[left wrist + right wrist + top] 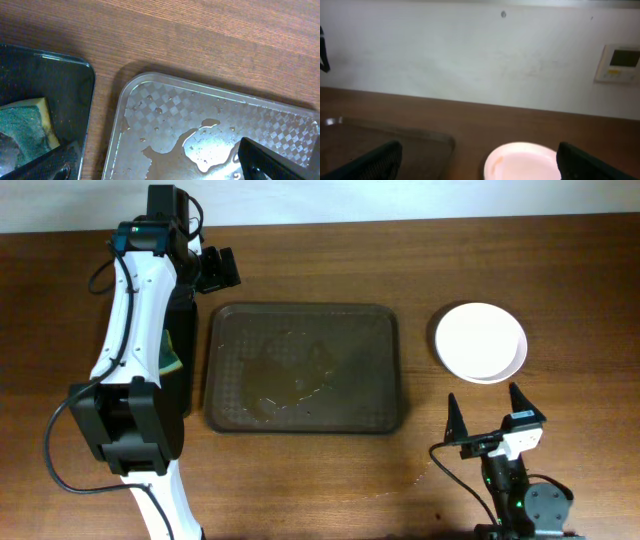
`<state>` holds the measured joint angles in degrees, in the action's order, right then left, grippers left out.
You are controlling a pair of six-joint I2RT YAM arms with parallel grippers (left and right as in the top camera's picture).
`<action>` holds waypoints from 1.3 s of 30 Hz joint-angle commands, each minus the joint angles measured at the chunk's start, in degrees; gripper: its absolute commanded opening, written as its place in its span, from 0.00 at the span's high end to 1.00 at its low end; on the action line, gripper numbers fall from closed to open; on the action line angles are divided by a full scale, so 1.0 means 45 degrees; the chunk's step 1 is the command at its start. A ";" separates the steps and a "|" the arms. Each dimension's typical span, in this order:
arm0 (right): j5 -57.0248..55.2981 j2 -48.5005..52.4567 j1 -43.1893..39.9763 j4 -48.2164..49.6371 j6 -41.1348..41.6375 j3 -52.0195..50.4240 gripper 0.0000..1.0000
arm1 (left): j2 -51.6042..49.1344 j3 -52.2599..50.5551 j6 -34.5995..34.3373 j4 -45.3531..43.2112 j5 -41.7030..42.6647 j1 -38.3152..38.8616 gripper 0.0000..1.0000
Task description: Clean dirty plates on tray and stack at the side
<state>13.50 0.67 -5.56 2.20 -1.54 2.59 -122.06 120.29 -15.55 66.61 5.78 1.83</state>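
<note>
The brown tray (303, 368) lies mid-table with no plate on it; a puddle of water (290, 375) covers part of its base. White plates (480, 342) sit stacked on the table to its right. I cannot tell how many are in the stack. My left gripper (218, 268) is open and empty above the tray's far left corner (135, 90), with its fingers (155, 167) spread wide. My right gripper (492, 415) is open and empty, just in front of the plates. In the right wrist view its fingers (477, 162) frame the top plate (522, 160), which shows a faint orange smear.
A narrow glossy black tray (182, 330) lies left of the brown tray, mostly under my left arm. It holds a green and yellow sponge (25, 125). A pale wall with a small control panel (620, 62) stands behind the table.
</note>
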 commanded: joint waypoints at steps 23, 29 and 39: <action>0.0486 -0.0102 0.0078 -0.1175 0.0107 -0.0505 0.02 | 0.0053 0.0053 -0.0107 0.0010 -0.0005 0.0034 0.01; 0.0486 -0.0102 0.0078 -0.1175 0.0107 -0.0505 0.02 | 0.0053 0.0053 -0.0107 0.0010 -0.0005 0.0034 0.01; 0.0486 -0.0102 0.0078 -0.1175 0.0107 -0.0505 0.02 | 0.0034 -0.0102 -0.0107 0.0015 -0.0005 0.0005 0.01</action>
<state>14.72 0.67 -5.56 -2.96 -1.48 0.69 -122.06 120.27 -15.53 66.61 5.78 1.83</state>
